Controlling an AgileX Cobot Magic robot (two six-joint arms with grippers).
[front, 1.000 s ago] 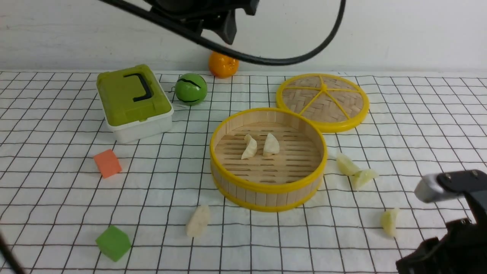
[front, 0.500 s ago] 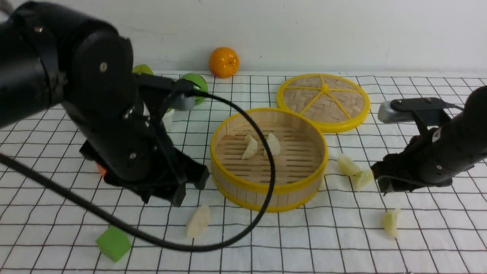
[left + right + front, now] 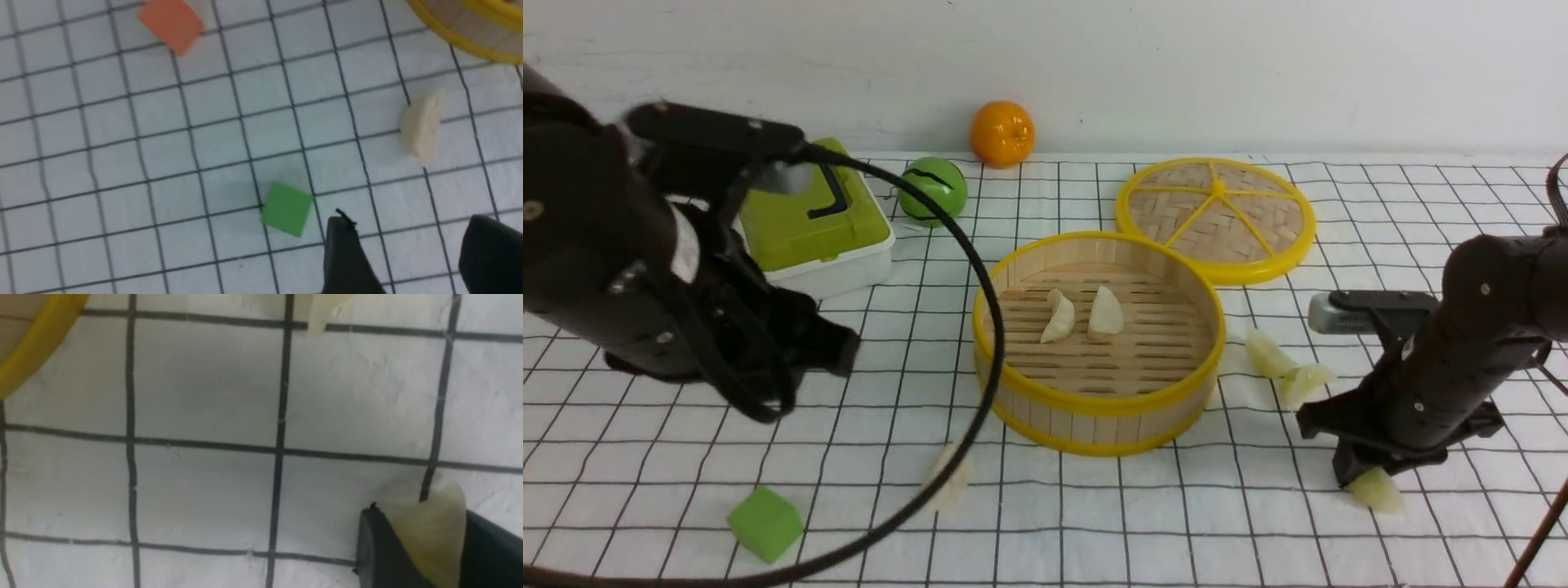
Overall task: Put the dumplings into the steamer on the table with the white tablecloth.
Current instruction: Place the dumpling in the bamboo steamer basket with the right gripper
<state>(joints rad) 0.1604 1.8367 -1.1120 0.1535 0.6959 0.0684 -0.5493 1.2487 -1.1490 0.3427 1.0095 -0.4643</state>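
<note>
I have one yellow dumpling (image 3: 437, 535) between the fingers of my right gripper (image 3: 423, 509), clamped from both sides, low at the cloth (image 3: 1176, 523). It is outside the steamer (image 3: 1094, 402), to the right and on my side of it.

Two more yellow dumplings, the near one (image 3: 1305, 384) and the far one (image 3: 1267, 354), lie against each other on the cloth, between the steamer and my right arm (image 3: 1494, 302). Inside the steamer I see two white dumplings on the slats, the left one (image 3: 1058, 317) and the right one (image 3: 1105, 312), a little apart. A third white dumpling (image 3: 423, 124) lies on the cloth to the near left of the steamer, partly behind my left arm's cable (image 3: 992, 359) in the front view.

My left gripper (image 3: 411, 218) has its fingers apart with nothing between them, above the cloth. Its wrist view shows the green cube (image 3: 286, 209) and the orange cube (image 3: 171, 24).

Beyond the steamer is the woven lid (image 3: 1217, 220). Farther left stand the green-lidded box (image 3: 833, 237), a green ball (image 3: 933, 191) and an orange ball (image 3: 1002, 134).
</note>
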